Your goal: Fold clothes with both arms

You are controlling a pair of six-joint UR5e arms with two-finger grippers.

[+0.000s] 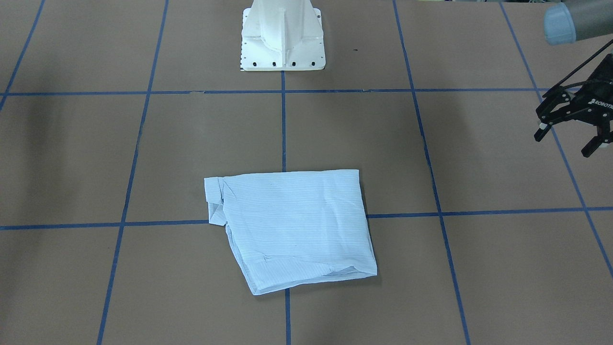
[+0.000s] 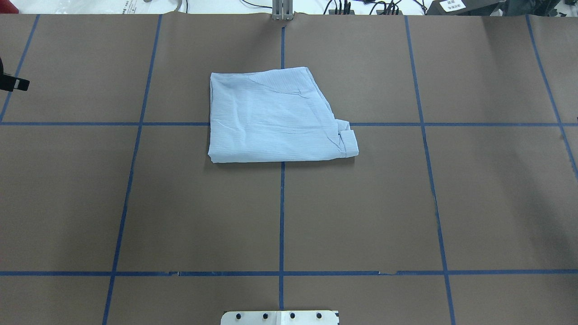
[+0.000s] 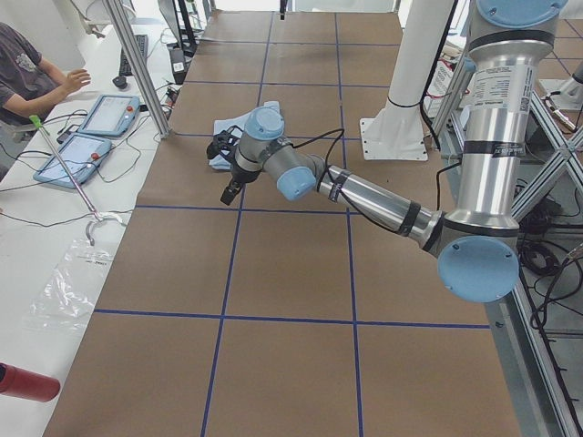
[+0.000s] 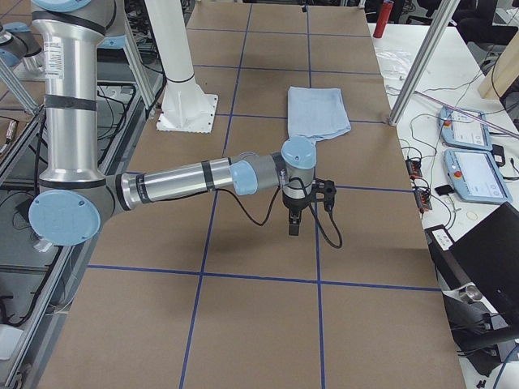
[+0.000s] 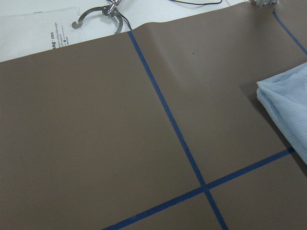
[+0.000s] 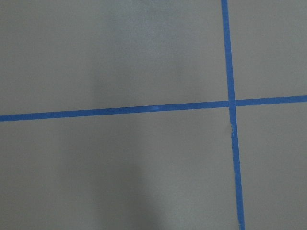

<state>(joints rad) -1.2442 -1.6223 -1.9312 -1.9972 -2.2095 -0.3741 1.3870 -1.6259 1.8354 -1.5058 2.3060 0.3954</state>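
shirt (image 1: 292, 230) folded flat on table (image 1: 479, 158); left fingers (image 1: 590, 146) spread, empty; right fingers (image 4: 293, 225): cannot tell state.

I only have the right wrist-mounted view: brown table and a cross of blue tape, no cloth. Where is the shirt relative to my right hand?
Observer: Apart from it. The shirt lies folded flat further along the table, and the right hand hangs over a bare patch.
Operator: And the left hand, is it holding any of the cloth?
Observer: No. The left hand is open and empty, well off to the side of the shirt.
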